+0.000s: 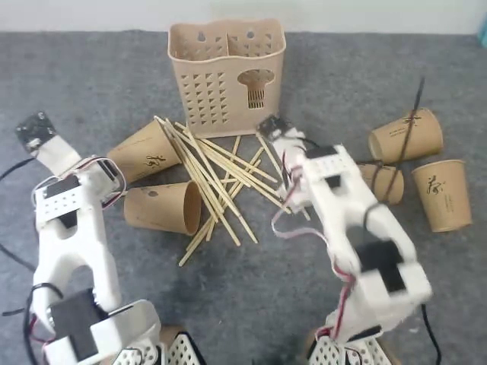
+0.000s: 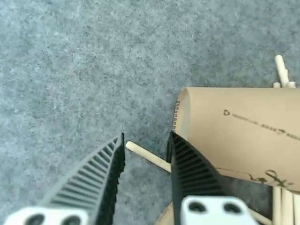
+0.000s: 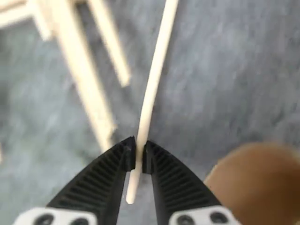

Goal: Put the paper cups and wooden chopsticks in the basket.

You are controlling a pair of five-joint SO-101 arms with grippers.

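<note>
Our right gripper is pinching one wooden chopstick close to its end, just right of the chopstick pile and nearer than the basket at the far middle. We judge that the long free length could swing, slip out or snag the basket's rim. Our left gripper is spread over a second chopstick, with one finger just beside a paper cup lying on its side, and closing could set the cup rolling. We cannot tell whether the pinched stick is clear of the grey carpet, and the brown shape beside it is too blurred to name.
</note>
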